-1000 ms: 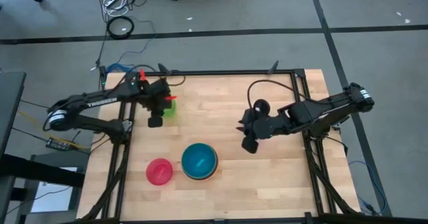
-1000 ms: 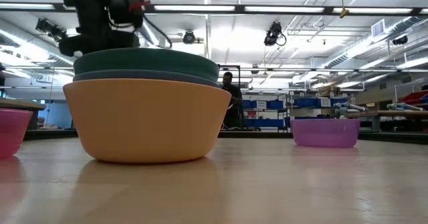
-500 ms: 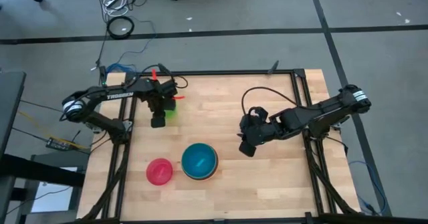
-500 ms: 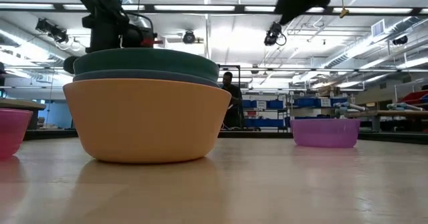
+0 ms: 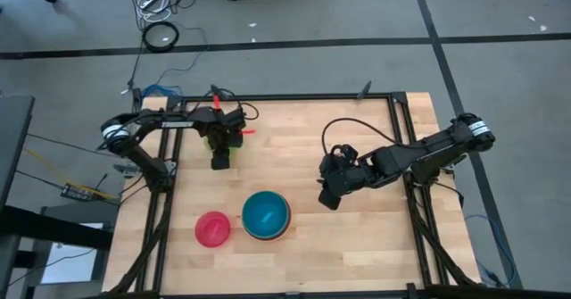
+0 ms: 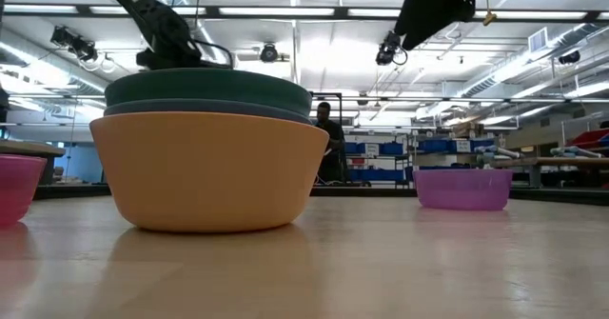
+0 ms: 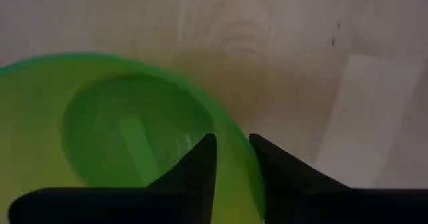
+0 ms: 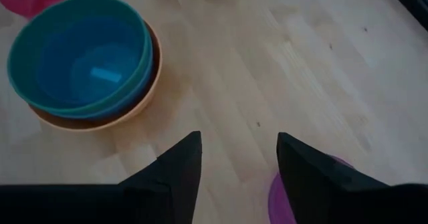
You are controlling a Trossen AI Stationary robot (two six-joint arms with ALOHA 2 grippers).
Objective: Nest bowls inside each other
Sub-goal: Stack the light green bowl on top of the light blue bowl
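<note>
The left gripper (image 7: 232, 158) is straddling the lime bowl's (image 7: 100, 124) rim at the table's (image 5: 294, 138) far left, fingers narrowly apart; a thin bite could slip. The right gripper (image 8: 237, 158) is hovering part open above the purple bowl (image 8: 284, 197), right of the stacked bowls (image 5: 266, 215).

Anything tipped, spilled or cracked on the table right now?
Nothing stands out. The stacked bowls, pink bowl, purple bowl and lime bowl all sit upright on the table.
</note>
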